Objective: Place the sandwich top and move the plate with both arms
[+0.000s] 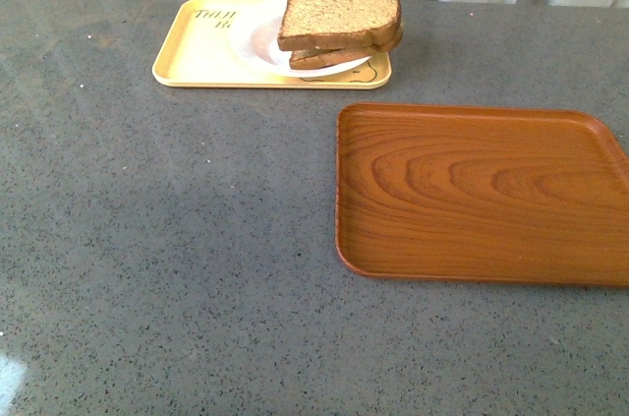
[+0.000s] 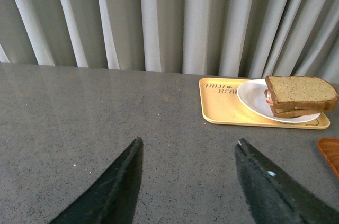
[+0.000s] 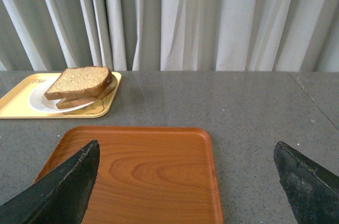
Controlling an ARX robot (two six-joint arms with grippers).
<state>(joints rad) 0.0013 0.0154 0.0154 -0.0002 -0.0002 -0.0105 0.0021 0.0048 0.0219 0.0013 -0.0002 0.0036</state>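
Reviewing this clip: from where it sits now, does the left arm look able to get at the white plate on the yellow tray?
Probably yes. The left claw is open, with bare grey table between it and the plate. Only the sandwich top overhangs the plate's far side.

Sandwich top on lower slice — apparently — on plate, bear tray far-left, wooden tray nearer, right

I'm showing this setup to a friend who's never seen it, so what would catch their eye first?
Probably the sandwich top, already sitting on a stacked sandwich on the white plate, which rests on the yellow tray at the far side of the grey table. Next, the big brown wooden tray, nearer and to the right, with nothing on it. Both wrist views show black fingers spread apart, holding nothing.
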